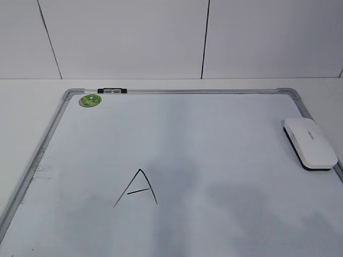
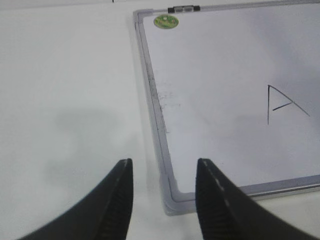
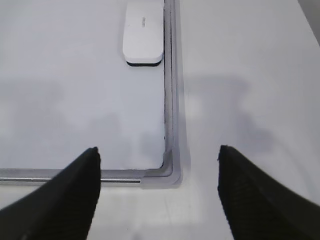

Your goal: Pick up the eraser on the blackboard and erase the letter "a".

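Lying flat on the blackboard point(image 1: 214, 139): the eraser point(image 1: 310, 142), white with a thin black base, pressed up close to the right-hand frame rail, long side running along it. Sitting near the board's lower middle, well apart from the eraser: a single hand-drawn letter, an angular capital "A" point(image 1: 137, 188) in thin black marker — no small cursive one showing in any view. Sticking near the far left corner: a round green sticker point(image 1: 90, 100), just beside a small black-and-silver clip point(image 1: 111, 90) on the top rail. Hovering over the board's near left corner: left gripper point(image 2: 164, 200), jaws standing partly apart, holding nothing. Hanging above the near right corner: right gripper point(image 3: 159, 197), jaws spread wide, gripping nothing — eraser further up along the same rail.
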Controlling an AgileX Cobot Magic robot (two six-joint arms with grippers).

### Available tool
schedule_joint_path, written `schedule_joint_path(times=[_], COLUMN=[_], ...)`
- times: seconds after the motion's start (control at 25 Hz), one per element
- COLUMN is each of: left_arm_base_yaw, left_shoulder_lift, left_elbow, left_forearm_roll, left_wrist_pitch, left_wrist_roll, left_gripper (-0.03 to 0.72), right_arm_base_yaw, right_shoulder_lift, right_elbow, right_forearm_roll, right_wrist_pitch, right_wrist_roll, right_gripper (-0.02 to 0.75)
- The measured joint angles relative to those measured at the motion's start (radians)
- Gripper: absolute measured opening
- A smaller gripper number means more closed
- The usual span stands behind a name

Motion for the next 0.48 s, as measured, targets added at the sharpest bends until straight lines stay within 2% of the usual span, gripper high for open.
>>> schedule_joint_path(times=[0.48], left_arm_base_yaw=[0.0], left_shoulder_lift=[-0.027], left_elbow=[0.0], left_forearm_roll=[0.001], left_wrist_pitch=[0.004], left_wrist_roll=[0.0], left_gripper=[0.301], right_arm_base_yaw=[0.0], right_shoulder_lift=[-0.079], right_elbow=[0.0], right_forearm_roll=[0.0], right_wrist_pitch=[0.004], right_wrist_roll=[0.0], right_gripper=[0.58])
